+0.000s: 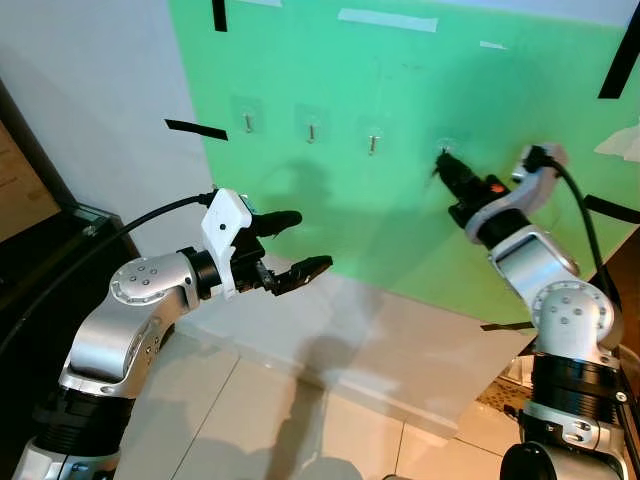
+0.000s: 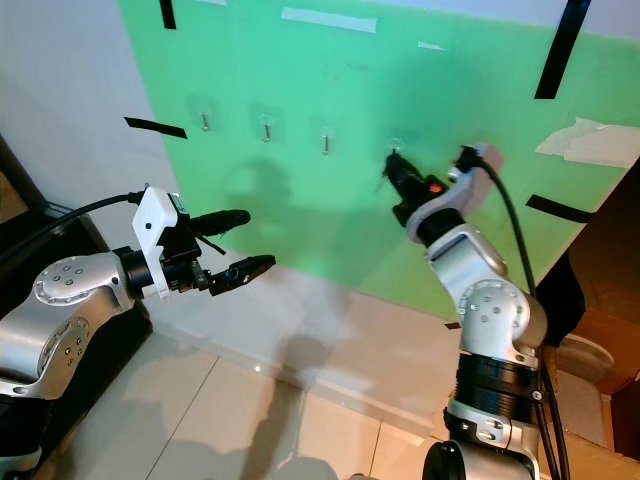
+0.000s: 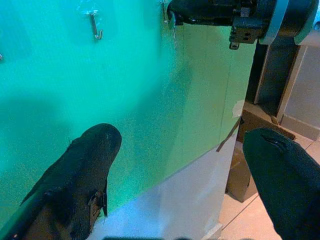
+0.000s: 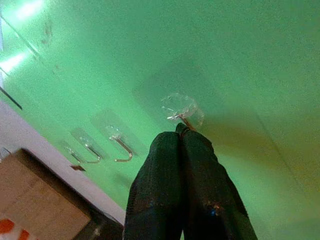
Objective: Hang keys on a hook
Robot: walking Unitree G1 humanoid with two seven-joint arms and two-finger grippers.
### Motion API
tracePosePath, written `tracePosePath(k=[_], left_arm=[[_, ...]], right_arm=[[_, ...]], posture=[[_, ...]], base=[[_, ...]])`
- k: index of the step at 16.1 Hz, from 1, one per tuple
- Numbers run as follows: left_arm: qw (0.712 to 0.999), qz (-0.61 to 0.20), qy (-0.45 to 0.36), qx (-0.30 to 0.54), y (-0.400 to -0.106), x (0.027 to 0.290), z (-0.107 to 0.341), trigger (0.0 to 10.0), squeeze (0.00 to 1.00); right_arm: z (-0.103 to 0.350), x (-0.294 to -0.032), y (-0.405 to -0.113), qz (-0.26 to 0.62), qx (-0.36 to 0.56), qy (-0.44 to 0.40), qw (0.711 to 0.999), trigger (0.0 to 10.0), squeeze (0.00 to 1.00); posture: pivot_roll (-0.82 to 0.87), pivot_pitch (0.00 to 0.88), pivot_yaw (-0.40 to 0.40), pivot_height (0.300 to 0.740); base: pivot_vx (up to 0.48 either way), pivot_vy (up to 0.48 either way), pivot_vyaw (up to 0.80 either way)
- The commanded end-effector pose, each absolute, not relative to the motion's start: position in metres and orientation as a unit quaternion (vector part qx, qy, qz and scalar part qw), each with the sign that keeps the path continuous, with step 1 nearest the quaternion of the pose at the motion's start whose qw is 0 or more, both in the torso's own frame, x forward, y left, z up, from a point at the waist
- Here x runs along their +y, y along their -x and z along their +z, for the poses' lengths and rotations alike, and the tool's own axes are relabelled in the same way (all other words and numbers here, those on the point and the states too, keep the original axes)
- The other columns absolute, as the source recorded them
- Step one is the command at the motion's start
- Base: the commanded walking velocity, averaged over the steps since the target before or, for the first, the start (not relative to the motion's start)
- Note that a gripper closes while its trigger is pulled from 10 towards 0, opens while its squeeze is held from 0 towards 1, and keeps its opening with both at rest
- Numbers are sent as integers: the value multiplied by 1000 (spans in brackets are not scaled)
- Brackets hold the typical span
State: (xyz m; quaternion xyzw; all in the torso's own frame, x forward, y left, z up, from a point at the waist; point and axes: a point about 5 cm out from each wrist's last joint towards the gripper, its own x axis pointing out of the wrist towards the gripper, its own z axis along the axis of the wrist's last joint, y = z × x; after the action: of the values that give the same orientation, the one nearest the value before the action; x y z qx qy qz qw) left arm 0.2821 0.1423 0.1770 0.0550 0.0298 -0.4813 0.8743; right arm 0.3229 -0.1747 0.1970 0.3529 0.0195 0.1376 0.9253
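Observation:
A green sheet (image 1: 400,90) on the wall carries a row of small metal hooks on clear pads (image 1: 311,130). My right gripper (image 1: 443,158) is raised against the rightmost hook (image 4: 182,116), fingers pressed together right below it. A thin dark piece, apparently the keys (image 1: 437,168), dangles from the fingertips; the left wrist view shows it as a slim strip (image 3: 173,32). Whether it is over the hook is hidden. My left gripper (image 1: 314,240) hovers open lower left of the hooks, apart from the wall and holding nothing.
Black tape strips (image 1: 196,128) and pale tape (image 1: 387,19) are stuck around the sheet. White wall base (image 1: 400,350) and tiled floor (image 1: 250,420) lie below. A dark cabinet (image 1: 60,240) stands at left, a cardboard box (image 4: 45,210) near the wall foot.

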Motion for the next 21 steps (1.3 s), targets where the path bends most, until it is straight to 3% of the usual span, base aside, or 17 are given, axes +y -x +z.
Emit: tracePosePath(k=[1,5,10,17,18,21], left_arm=[[874,-482,-61,20,-281,142,183,10000,0],[872,-486,-61,20,-281,140,183,10000,0],[871,-487,-61,22,-281,138,182,10000,0],[872,-485,-63,19,-281,141,184,10000,0],[872,-484,-63,19,-281,141,184,10000,0],[874,-481,-61,19,-282,142,185,10000,0]], right_arm=[[190,-185,-321,112,31,-373,920,10000,0],[186,-187,-315,118,39,-390,912,10000,0],[179,-171,-314,141,73,-357,920,10000,0],[175,-173,-315,129,79,-335,930,10000,0],[173,-174,-314,122,81,-330,932,10000,1000],[167,-175,-312,114,79,-305,942,10000,1000]], posture=[[-109,0,28,740],[-113,0,30,740],[-109,0,25,740],[-112,0,30,740],[-112,0,31,740],[-113,0,35,740]], base=[[0,0,0],[0,0,0],[0,0,0],[0,0,0],[0,0,0],[0,0,0]])
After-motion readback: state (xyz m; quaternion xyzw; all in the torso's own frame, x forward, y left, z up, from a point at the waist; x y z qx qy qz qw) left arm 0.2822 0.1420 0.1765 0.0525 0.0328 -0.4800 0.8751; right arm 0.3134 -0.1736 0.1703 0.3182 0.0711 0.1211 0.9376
